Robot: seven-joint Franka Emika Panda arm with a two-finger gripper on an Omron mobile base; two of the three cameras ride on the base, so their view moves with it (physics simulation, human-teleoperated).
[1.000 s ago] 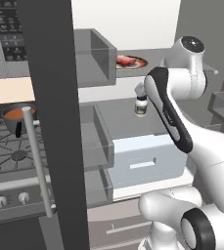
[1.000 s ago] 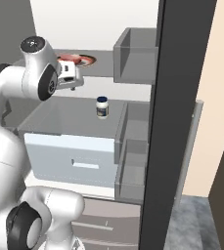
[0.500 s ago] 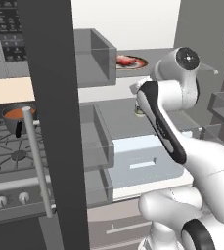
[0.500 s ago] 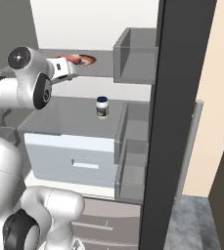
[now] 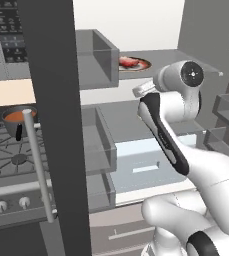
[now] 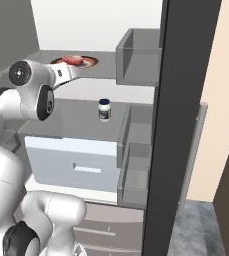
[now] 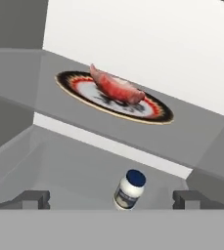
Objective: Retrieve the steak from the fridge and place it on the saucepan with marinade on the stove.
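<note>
The fridge stands open, so that first step looks done; the steak is not yet taken; it lies on a patterned plate on the upper shelf of the fridge, seen also in the left base view at the back of that shelf. The tool is held in front of the shelves with its jaws fully apart and nothing between them; it is below the level of the steak and well apart from it; a small white jar with a blue lid stands on the lower shelf, near the tool. The saucepan with orange-red marinade waits on the stove, to the left of the fridge door; nothing is in it besides the liquid. I judge that almost all is still left: to reach up, grasp the steak, carry it round the door, and lay it in the saucepan.
</note>
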